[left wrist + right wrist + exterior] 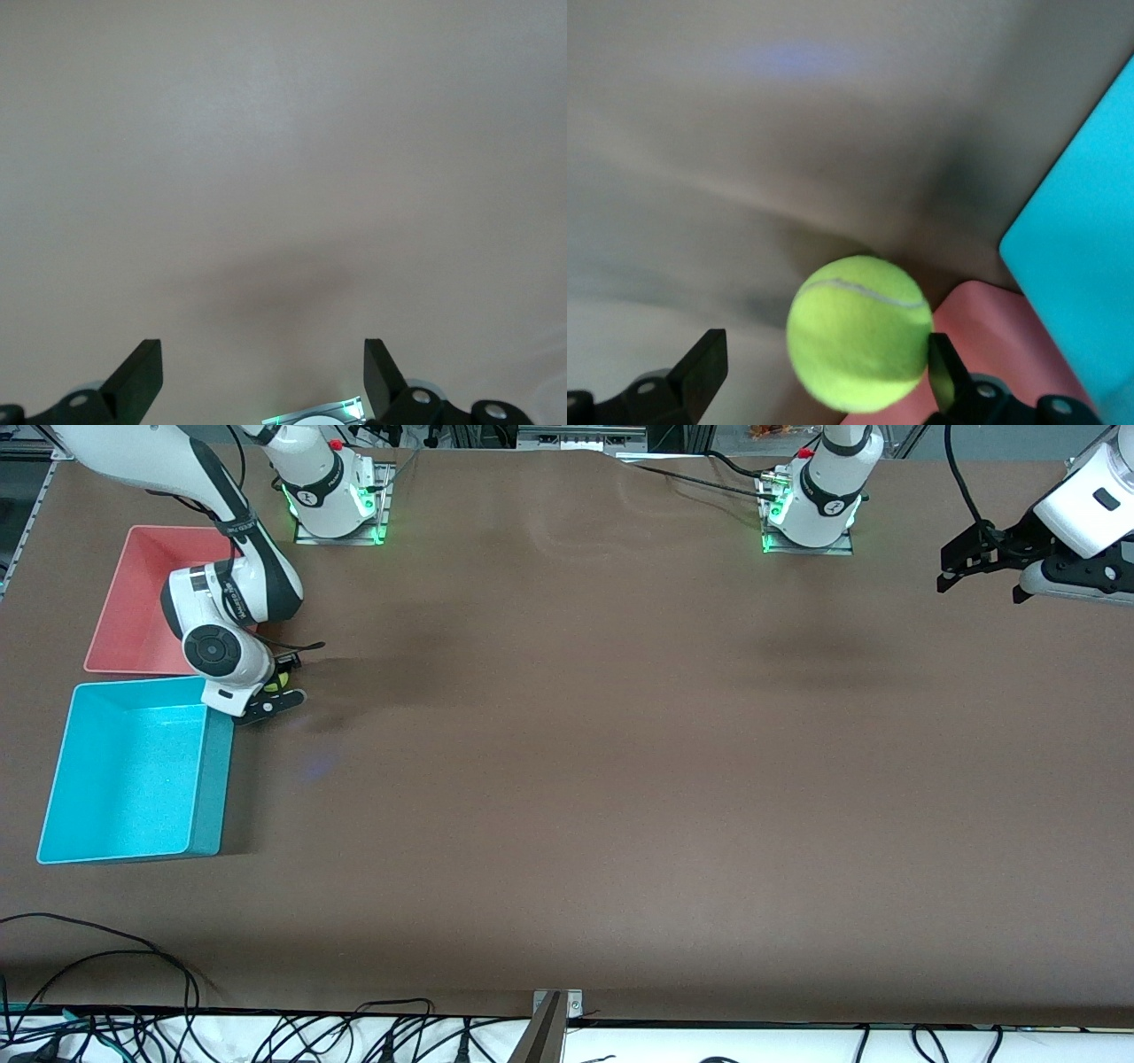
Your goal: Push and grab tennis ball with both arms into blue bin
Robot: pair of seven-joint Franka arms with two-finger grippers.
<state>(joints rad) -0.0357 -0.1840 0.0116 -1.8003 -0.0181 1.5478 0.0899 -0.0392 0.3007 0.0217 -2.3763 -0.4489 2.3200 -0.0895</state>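
right end effector (824, 372) open around tennis ball (859, 332) beside blue bin (133, 771).

A small fuzzy yellow-green tennis ball (859, 333) with a pale curved seam sits between the open fingers of the right gripper (276, 682), one finger touching its side; the front view shows only a sliver of it. The blue bin (135, 770), a rectangular cyan tub with thin walls and a speckled floor, sits upright on the brown desk (620, 779) at the right arm's end, holding nothing. The ball is just outside the bin's corner farthest from the front camera.
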